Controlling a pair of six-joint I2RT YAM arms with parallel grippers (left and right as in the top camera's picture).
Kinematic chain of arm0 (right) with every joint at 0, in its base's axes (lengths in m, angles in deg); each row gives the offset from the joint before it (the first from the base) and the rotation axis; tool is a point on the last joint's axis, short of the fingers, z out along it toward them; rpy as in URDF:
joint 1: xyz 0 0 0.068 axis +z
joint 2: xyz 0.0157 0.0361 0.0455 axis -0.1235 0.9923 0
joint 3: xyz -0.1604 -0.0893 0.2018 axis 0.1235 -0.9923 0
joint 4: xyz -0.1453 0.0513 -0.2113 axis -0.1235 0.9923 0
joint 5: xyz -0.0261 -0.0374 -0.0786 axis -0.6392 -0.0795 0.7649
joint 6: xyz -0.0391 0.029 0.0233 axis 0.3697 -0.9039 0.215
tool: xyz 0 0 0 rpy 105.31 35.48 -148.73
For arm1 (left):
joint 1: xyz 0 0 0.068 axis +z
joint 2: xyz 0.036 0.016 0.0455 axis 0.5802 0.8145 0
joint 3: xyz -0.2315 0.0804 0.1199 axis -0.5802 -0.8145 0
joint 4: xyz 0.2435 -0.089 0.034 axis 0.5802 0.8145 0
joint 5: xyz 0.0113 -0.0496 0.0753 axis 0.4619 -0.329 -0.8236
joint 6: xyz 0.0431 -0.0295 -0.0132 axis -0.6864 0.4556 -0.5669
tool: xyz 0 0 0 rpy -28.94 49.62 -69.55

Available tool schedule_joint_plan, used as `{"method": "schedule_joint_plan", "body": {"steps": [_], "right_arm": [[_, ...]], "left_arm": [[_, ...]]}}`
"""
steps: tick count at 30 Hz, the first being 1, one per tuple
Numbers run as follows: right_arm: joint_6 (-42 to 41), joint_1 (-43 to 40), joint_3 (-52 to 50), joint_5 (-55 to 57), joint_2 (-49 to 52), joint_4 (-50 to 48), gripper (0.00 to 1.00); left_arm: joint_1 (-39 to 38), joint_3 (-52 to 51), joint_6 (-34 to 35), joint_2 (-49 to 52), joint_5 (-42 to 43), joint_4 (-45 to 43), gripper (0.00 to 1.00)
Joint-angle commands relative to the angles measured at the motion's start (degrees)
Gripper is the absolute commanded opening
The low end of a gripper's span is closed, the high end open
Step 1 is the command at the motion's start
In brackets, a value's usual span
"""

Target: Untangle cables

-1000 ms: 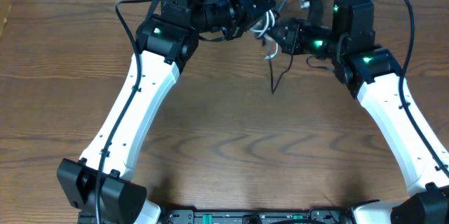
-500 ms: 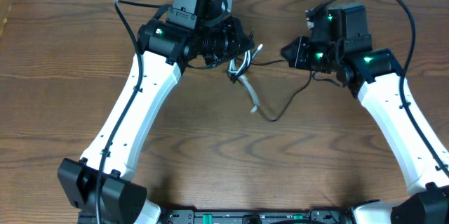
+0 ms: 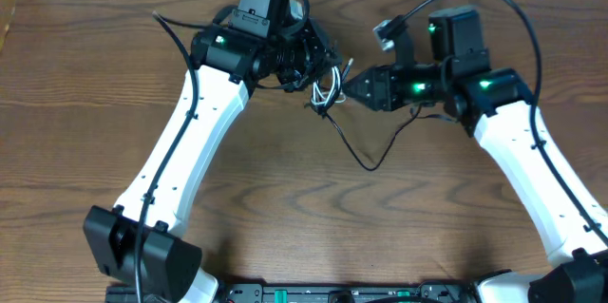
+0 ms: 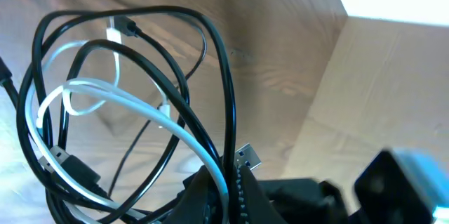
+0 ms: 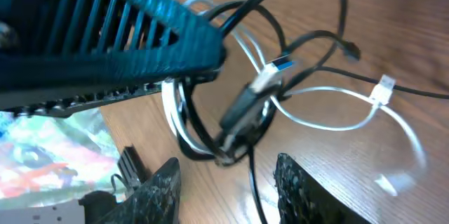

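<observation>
**Knot held in the left claw, right claw facing it with fingers apart**

The cables [image 3: 327, 95] hang as 1 knot of loops from the left claw [image 3: 319, 66], which is clamped on them above the far middle of the worktop [image 3: 304, 227]. The right claw [image 3: 353, 87] sits just right of the knot with its tip pointing left at it. Its 2 fingers are spread, only a loose black strand runs between them, and they grip nothing. The knot therefore lies straight ahead of the right claw, nearer than any free end. The black cord [image 3: 366, 159] trails toward the robot in 1 long bend, then runs back under the right arm. The white cord [image 5: 382, 92] loops out sideways. Judging from this, the coming pull should run rightward, away from the left claw.
</observation>
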Motion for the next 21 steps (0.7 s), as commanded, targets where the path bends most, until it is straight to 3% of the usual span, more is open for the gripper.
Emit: {"method": "schedule_joint_plan", "body": {"steps": [1, 6, 11, 14, 16, 21], "right_arm": [[-0.44, 1.95, 0.42, 1.77, 1.97, -0.79, 0.39], [-3.58, 2.97, 0.39, 4.0, 4.42, -4.11, 0.35], [-6.8, 2.97, 0.42, 13.94, 5.16, -4.98, 0.22], [-6.78, 2.84, 0.42, 14.25, 5.14, -6.36, 0.12], [-6.82, 2.86, 0.42, 14.25, 5.09, -6.49, 0.01], [-10.82, 2.51, 0.42, 17.29, 5.09, -3.65, 0.01]], "left_arm": [[0.07, -0.02, 11.28, 0.33, -0.09, 0.11, 0.08], [0.07, -0.02, 14.08, 0.33, 0.2, 0.09, 0.08], [0.07, -0.02, 14.03, 0.33, 1.42, 0.46, 0.08], [0.09, -0.02, 12.52, 0.33, 1.31, 1.2, 0.08], [0.09, -0.02, 8.76, 0.33, 0.68, 1.4, 0.08], [0.09, -0.02, -7.06, 0.33, -4.96, 3.45, 0.08]]}}
